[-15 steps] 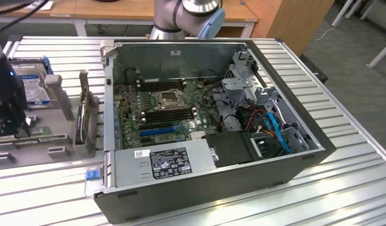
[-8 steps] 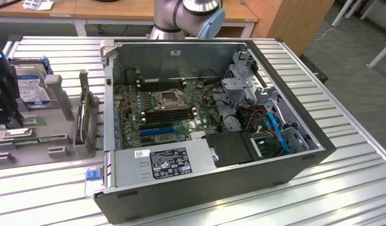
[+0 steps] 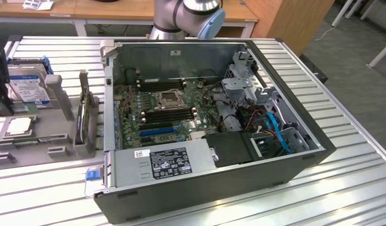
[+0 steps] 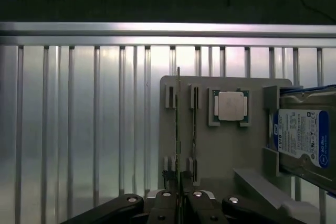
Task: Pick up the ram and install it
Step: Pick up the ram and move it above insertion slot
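The ram [image 4: 178,129] is showing edge-on, sticking out from the pincer [image 4: 179,195], whose fingers are pressing together on its thin green board. It is hovering over the gray holder [image 4: 226,150] on the slatted bench [image 4: 79,129], just beside a second stick [image 4: 193,129] standing in its slot. A processor [image 4: 231,106] and a hard drive [image 4: 302,137] are sitting in that holder too, at the exterior view's left of the open computer case [image 3: 212,188].
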